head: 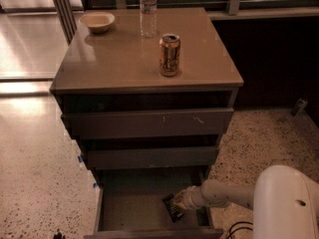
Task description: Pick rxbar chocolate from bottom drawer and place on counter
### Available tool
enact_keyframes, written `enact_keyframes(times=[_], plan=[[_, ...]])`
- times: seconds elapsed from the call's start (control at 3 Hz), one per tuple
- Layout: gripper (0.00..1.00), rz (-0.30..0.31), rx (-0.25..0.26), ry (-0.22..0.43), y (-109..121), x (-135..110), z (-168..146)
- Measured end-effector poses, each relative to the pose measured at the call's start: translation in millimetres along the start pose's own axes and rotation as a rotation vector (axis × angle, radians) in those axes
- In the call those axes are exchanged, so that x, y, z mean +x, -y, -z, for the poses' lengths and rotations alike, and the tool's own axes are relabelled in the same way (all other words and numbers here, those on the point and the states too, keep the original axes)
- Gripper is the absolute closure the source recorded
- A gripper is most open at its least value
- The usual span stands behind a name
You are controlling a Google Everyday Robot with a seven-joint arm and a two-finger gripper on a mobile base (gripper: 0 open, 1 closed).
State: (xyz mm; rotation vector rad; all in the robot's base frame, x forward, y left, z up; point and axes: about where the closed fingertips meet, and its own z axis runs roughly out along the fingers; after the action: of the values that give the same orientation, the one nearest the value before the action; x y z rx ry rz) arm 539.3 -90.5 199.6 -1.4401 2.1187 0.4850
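The bottom drawer point(124, 208) is pulled out, showing its grey floor. The rxbar chocolate point(172, 207), a small dark wrapper, lies on the drawer floor at the right side. My gripper point(180, 202) reaches into the drawer from the right on a white arm and sits right at the bar, touching or over its right end. The counter point(119, 59) is the flat tan top of the cabinet above.
On the counter stand an orange drink can point(169, 55), a clear water bottle point(148, 11) and a pale bowl point(97, 22). Two grey drawers point(149, 123) above are slightly open. My white base point(286, 205) fills the bottom right. Speckled floor surrounds the cabinet.
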Motion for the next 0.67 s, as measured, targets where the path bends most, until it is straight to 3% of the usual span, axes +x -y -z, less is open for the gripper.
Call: enact_keyframes(times=[0.67], plan=[[1.00,0.010,-0.023,-0.010,-4.6,3.3,-4.1]])
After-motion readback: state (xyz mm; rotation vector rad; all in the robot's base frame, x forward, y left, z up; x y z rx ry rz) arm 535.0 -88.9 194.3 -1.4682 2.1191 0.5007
